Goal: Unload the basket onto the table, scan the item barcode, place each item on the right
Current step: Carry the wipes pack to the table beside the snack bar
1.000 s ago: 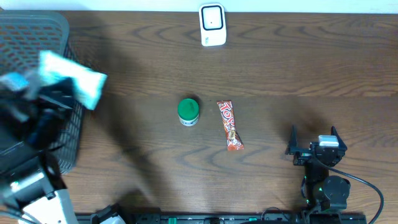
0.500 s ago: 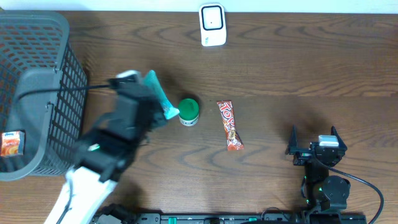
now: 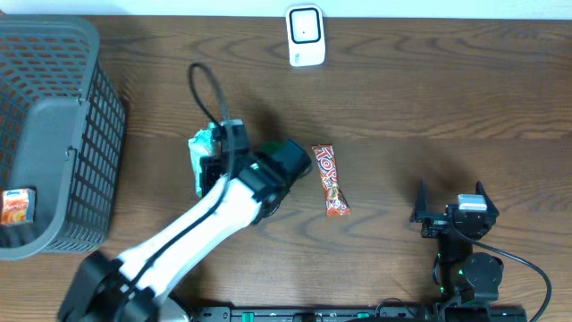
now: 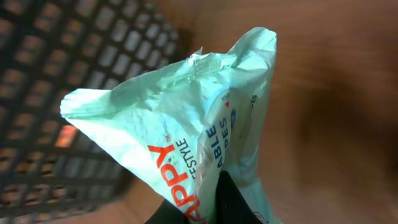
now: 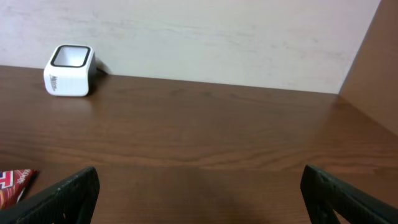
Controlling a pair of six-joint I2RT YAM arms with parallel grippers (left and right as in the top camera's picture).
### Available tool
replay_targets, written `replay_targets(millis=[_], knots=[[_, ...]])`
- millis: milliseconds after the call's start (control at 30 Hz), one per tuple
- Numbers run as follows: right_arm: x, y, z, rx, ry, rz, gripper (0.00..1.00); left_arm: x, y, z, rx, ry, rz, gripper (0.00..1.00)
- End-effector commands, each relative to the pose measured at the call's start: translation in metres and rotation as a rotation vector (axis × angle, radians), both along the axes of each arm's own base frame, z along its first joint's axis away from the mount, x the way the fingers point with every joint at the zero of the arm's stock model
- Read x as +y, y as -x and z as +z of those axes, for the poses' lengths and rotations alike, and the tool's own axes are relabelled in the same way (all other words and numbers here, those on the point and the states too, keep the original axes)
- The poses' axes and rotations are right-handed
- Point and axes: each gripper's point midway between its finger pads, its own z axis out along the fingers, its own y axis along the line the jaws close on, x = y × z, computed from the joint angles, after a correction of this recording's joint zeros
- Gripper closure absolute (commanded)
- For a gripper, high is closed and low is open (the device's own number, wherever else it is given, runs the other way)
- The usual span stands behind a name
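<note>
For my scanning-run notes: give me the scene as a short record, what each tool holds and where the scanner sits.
left tool: shut on mint-green packet, over the table centre
right tool: open, empty, front right
scanner: far edge, centre, apart from the packet
candy bar: flat on table, right of the packet
basket: left side, small orange item inside

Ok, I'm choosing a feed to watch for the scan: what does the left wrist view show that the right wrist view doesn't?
Left wrist only: the mint-green packet pinched in the left gripper, the dark mesh basket behind it. Right wrist only: the white scanner, an end of the red candy bar, the right gripper with jaws open. Both: the brown table.
</note>
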Motion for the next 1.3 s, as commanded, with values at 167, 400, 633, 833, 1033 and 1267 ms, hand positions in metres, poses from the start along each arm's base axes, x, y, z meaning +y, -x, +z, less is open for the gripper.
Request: replay_targets(millis=[167,400,633,833,1033,1267], knots=[[0.001,0.0,0.001,-0.004,0.01,0.003,0.01,0.011,-0.005,-0.009,-0.081,-0.148,0.096,0.93],[0.001,0.0,0.001,-0.004,0.01,0.003,0.01,-0.001,0.017,-0.051,0.072,0.017,0.181,0.93],[0.001,0.0,0.001,-0.004,0.01,0.003,0.01,-0.042,0.044,-0.078,0.183,0.196,0.178,0.93],[0.001,0.0,0.001,-0.004,0.01,0.003,0.01,-0.109,0.07,-0.109,0.375,0.45,0.076,0.93],[0.001,0.0,0.001,-0.004,0.01,0.003,0.01,-0.191,0.074,-0.118,0.509,0.653,-0.26,0.93],[0.001,0.0,0.001,-0.004,0.01,0.003,0.01,-0.214,0.046,-0.111,0.441,0.719,-0.388,0.92]])
